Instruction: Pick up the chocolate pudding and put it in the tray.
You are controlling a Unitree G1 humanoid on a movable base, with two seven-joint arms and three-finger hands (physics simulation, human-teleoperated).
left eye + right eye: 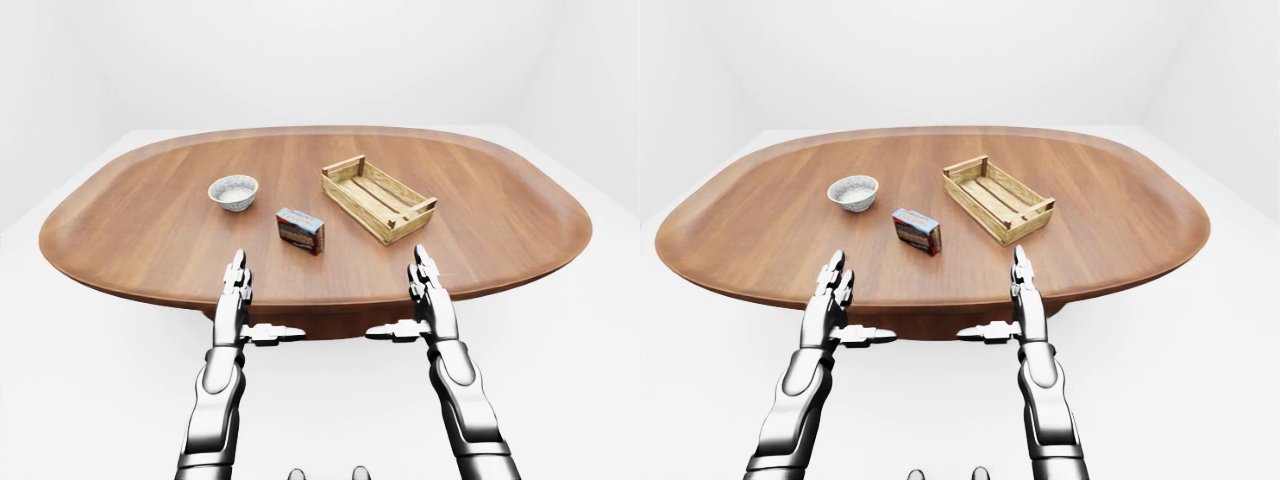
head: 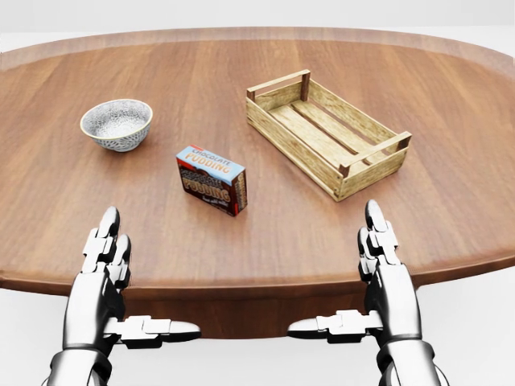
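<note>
Head view: slatted wooden tray (image 2: 278,121) and bowl (image 2: 117,125) hold nothing.

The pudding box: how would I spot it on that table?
Find the big oval wooden table. Near its middle in the head view, between the speckled bowl and the slatted wooden tray, stands the chocolate pudding. It alone is a printed box, blue-topped.

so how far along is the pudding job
Nothing is done yet. The chocolate pudding box lies on the table, between the bowl and the wooden tray, which holds nothing. In hand: nothing. The left robot hand and right robot hand hang open at the table's near edge, touching nothing. Left: reach, grasp, lift, and set the box in the tray.
</note>
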